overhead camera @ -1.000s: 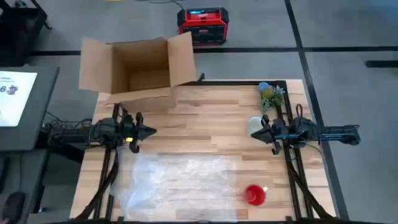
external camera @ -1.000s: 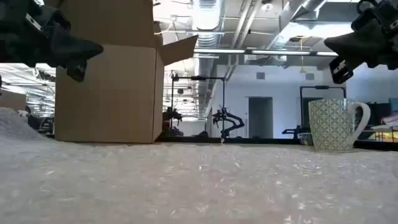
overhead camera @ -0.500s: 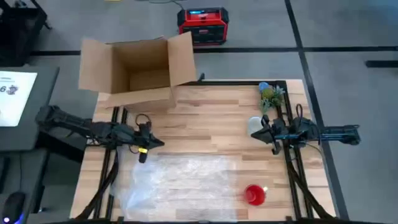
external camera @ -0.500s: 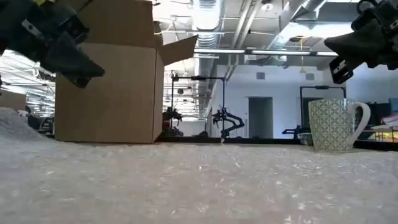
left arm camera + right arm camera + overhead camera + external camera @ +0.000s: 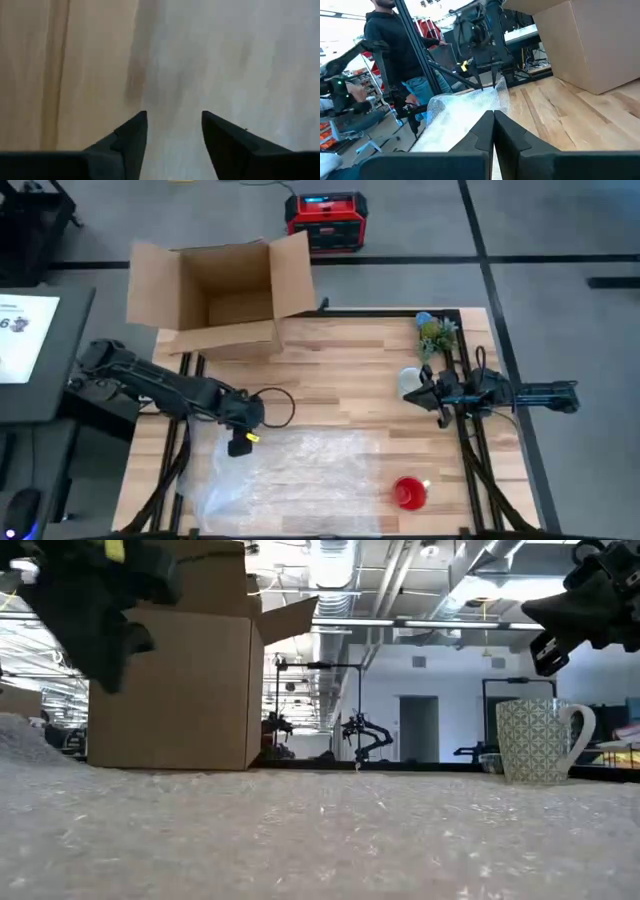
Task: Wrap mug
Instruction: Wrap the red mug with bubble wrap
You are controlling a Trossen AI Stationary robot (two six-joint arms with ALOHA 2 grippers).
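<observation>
The mug (image 5: 410,380) stands near the table's right edge, toward the far side, untouched and well apart from the bubble wrap (image 5: 290,480) spread along the near edge. In the high view the left gripper (image 5: 240,442) has swung in from the left edge over the past second and now points down at the wrap's far-left corner, which suggests the first step, taking hold of the sheet, is about to begin. The right gripper (image 5: 428,392) has not moved; it hangs just beside the mug. A box (image 5: 215,295) stands open at the far-left corner, a red cup (image 5: 408,492) sits just right of the wrap near the near-right corner, and a small plant (image 5: 436,333) is at the far-right corner.

In the low view the mug (image 5: 540,740) stands upright, handle to one side, with the right gripper (image 5: 560,625) above it. The left gripper (image 5: 95,615) has dropped lower in front of the box (image 5: 170,680).

The left wrist view shows its fingers (image 5: 130,140) a moderate gap apart, empty, poised over the wrap's edge (image 5: 200,65) where it meets bare table (image 5: 65,65); contact cannot be judged.

The right wrist view shows that gripper's fingers (image 5: 510,137) pressed together, holding nothing. The wrap (image 5: 460,112) and the left arm (image 5: 482,45) lie beyond, with a person (image 5: 390,55) behind the table.
</observation>
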